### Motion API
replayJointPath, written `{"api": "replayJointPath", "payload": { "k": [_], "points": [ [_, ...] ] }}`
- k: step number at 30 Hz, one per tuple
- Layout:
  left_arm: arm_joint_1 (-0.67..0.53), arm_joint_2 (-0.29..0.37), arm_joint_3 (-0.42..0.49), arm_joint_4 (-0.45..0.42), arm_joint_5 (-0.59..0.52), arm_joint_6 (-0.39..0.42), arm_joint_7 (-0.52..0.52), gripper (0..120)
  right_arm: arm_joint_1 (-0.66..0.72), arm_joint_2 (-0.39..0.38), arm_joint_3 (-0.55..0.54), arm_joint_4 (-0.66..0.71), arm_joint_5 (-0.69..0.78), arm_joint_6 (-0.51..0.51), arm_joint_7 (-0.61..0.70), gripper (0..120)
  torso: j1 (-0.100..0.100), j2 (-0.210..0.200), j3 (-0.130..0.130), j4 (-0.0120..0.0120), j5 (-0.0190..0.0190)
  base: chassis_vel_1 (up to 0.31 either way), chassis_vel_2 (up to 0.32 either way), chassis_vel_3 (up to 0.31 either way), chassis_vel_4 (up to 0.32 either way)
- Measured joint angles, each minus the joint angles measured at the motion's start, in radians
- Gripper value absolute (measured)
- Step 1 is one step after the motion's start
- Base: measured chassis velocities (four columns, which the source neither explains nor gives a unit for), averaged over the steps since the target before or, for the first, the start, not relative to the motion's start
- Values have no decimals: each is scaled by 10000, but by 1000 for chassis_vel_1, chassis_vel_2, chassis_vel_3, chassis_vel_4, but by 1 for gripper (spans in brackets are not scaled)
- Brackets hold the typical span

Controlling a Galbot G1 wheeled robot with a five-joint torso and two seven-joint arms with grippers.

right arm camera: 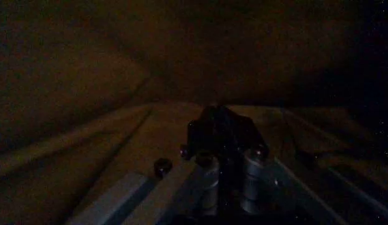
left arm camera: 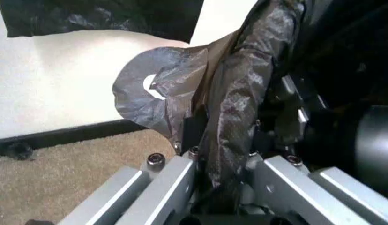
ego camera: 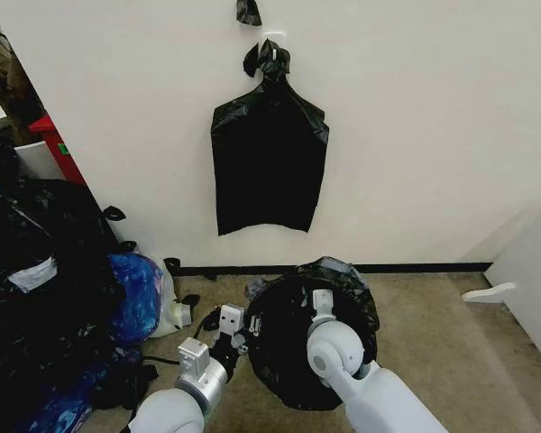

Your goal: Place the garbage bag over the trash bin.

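The glossy black garbage bag (ego camera: 288, 361) stands open, its round mouth facing up, on the carpet in front of me, and the trash bin is hidden under it. My left gripper (ego camera: 242, 339) is at the bag's left edge. In the left wrist view this gripper (left arm camera: 235, 140) is shut on a crinkled fold of the garbage bag (left arm camera: 231, 93) running between its fingers. My right gripper (ego camera: 322, 305) reaches inside the open bag. In the dark right wrist view its fingertips (right arm camera: 222, 129) stand together, with bag film all around.
A flat black bag hangs on the white wall behind. Stuffed black sacks (ego camera: 36, 271) and a blue plastic bag (ego camera: 135, 293) crowd the left. A white panel (ego camera: 532, 266) stands at the right. Bare carpet (ego camera: 451, 343) lies to the right of the open bag.
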Motion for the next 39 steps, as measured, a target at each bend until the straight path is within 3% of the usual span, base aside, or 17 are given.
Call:
{"api": "replayJointPath", "payload": {
  "k": [12, 22, 29, 31, 36, 39],
  "points": [
    [-287, -214, -252, 344, -536, 72, -400, 0, -435, -224, -529, 1245, 99, -104, -66, 0, 0, 0, 0, 0, -3, 0, 0, 0, 0],
    [-483, -267, -571, 601, -1696, 173, -694, 0, -1083, -471, -1122, 2471, -1076, 511, -1363, 0, 0, 0, -1, 1, 0, 0, 0, 0, 0],
    [-556, -302, -632, 873, -2055, 146, -669, 0, -2008, -856, -889, 3446, -1913, 604, -2155, 0, 0, 0, -1, 0, -2, 0, 0, 0, 0],
    [-616, -309, -648, 1087, -2205, 102, -684, 0, -2533, -1228, -572, 4192, -2100, 654, -2657, 11, 0, 0, -1, -2, 0, 0, 0, 0, 0],
    [-682, -364, -709, 1270, -2734, 92, -861, 0, -2950, -1592, -100, 4896, -2062, 657, -3173, 25, -1, 0, -1, 1, 0, 0, 0, 0, 0],
    [-842, -451, -808, 1500, -3715, 93, -1162, 0, -3320, -1905, 723, 5558, -1666, 645, -3856, 39, 0, 0, -1, -1, -1, 0, 0, 0, 0]
  ]
}}
